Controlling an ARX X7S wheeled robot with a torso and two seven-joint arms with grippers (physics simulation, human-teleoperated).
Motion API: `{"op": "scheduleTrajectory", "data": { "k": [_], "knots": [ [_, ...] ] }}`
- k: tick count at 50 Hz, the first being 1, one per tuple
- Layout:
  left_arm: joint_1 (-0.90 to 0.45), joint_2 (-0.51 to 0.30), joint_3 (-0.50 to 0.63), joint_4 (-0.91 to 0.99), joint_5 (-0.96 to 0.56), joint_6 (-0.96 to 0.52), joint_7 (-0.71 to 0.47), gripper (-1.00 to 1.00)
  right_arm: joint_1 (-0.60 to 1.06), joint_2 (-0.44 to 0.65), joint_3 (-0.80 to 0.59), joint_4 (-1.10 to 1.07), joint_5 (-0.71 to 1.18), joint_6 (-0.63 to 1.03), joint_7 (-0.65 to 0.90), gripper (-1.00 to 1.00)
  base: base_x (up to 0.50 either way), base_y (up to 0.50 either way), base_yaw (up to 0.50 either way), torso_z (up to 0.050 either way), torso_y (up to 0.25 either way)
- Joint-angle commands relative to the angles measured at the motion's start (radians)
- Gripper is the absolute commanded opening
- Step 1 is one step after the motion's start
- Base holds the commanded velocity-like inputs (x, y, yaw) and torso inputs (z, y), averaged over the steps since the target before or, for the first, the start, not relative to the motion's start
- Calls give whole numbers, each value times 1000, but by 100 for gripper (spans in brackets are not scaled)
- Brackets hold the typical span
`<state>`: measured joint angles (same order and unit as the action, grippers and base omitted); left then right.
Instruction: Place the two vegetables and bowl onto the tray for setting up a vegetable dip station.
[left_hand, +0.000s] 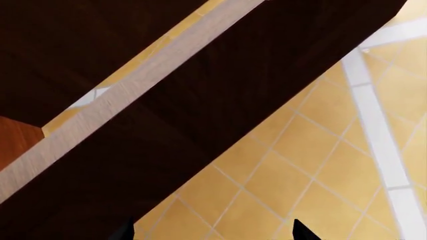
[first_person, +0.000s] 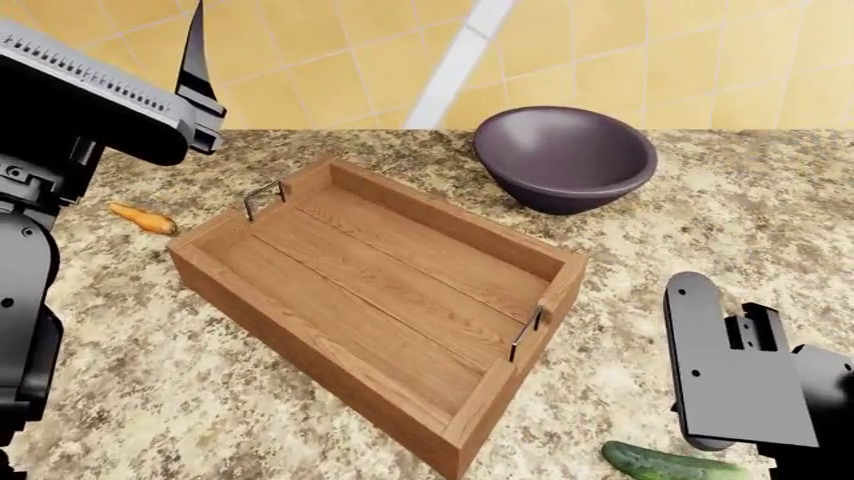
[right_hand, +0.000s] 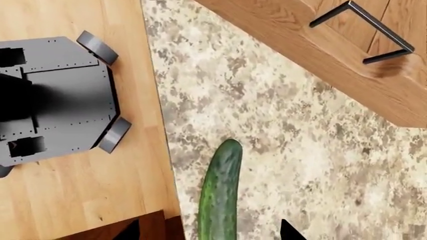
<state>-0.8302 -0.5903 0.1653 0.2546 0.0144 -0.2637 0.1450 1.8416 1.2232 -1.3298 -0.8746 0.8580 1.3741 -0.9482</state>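
Observation:
The wooden tray (first_person: 310, 352) sits empty at the counter's middle, set diagonally. The dark purple-grey bowl (first_person: 567, 155) stands behind it at the back right. The orange carrot (first_person: 143, 217) lies left of the tray. The green cucumber (first_person: 667, 463) lies near the counter's front edge, right of the tray. My right gripper (right_hand: 210, 233) is open, its tips well above the cucumber (right_hand: 220, 195). My left gripper (left_hand: 213, 235) is open and empty, raised high at the far left, with only wall tiles and dark wood in its view. One left fingertip (first_person: 198, 60) shows in the head view.
The granite counter (first_person: 200, 400) ends just beside the cucumber, with my wheeled base (right_hand: 53, 100) on the wood floor below. The tray's near corner and metal handle (right_hand: 360, 30) lie beyond the cucumber. My right arm (first_person: 741, 375) covers the front right.

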Motion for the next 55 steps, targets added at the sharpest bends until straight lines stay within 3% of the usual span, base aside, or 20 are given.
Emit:
{"op": "scheduleTrajectory", "data": {
  "k": [1,55],
  "knots": [
    [1,1,3,-12,1,8,-4,100,-7,7,-62,30,-92,-35,-23,100,0,0,0,0,0],
    [17,-9,-5,1,-8,7,-14,100,-78,12,-144,115,-202,-116,31,100,0,0,0,0,0]
  ]
}}
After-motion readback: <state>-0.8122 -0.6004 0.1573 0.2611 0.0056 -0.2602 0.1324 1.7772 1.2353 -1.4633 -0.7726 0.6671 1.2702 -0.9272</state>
